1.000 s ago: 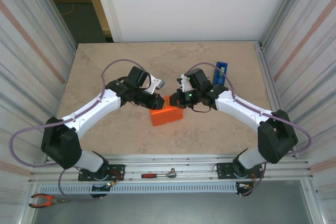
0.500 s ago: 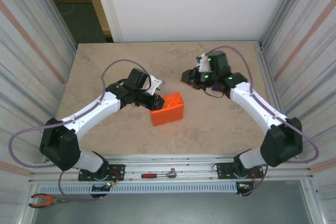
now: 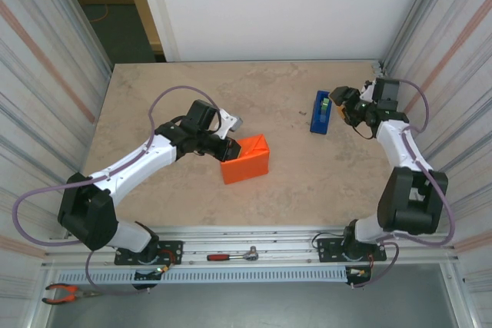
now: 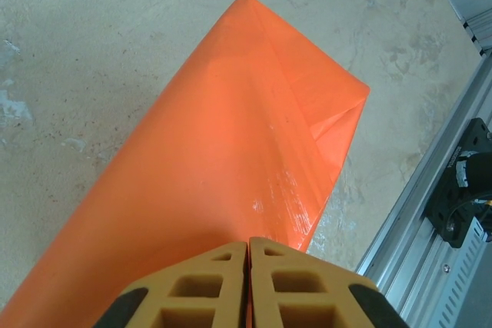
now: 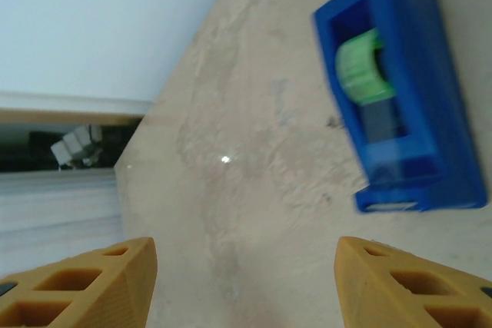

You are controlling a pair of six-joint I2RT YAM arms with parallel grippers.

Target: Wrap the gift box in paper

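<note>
Top external view, and we're looking down on a beige, stone-patterned table [image 3: 177, 82]. A white wall [image 3: 277, 5] closes it off at the top of the frame, with ribbed metal panels [image 3: 46, 74] running down both sides. Along the bottom edge there's a metal rail [image 3: 292, 251] with a red-handled ratchet [image 3: 234, 255] lying on it. A pair of red-handled pliers [image 3: 65, 292] sits down in the lower left corner.

Now the paper [image 3: 246, 160]: bright orange, just left of centre on the table, folded up into a boxy parcel. Its top slopes to a ridge and a diagonal crease crosses the upper face. From the left wrist you get it close up [image 4: 231, 136]. It's smooth and glossy, with one corner peaking at the top of the frame and a tucked triangular fold on the right end. There are pale scuff marks low down near the fingers.

The left tool [image 3: 229, 146] is right at the parcel's upper left edge. In the left wrist view [image 4: 249, 242] its two tan fingers are pressed together, pinching the paper at the bottom of the frame.

Over to the right tool [image 3: 340, 105], well apart from the parcel, up at the right of the table just beside the blue tape dispenser [image 3: 320, 111]. The right wrist view shows this tool [image 5: 246, 245] spread wide with only bare table [image 5: 246, 151] between its fingers. The dispenser [image 5: 400, 113] sits in the upper right, and a green roll [image 5: 360, 67] shows inside it.
</note>
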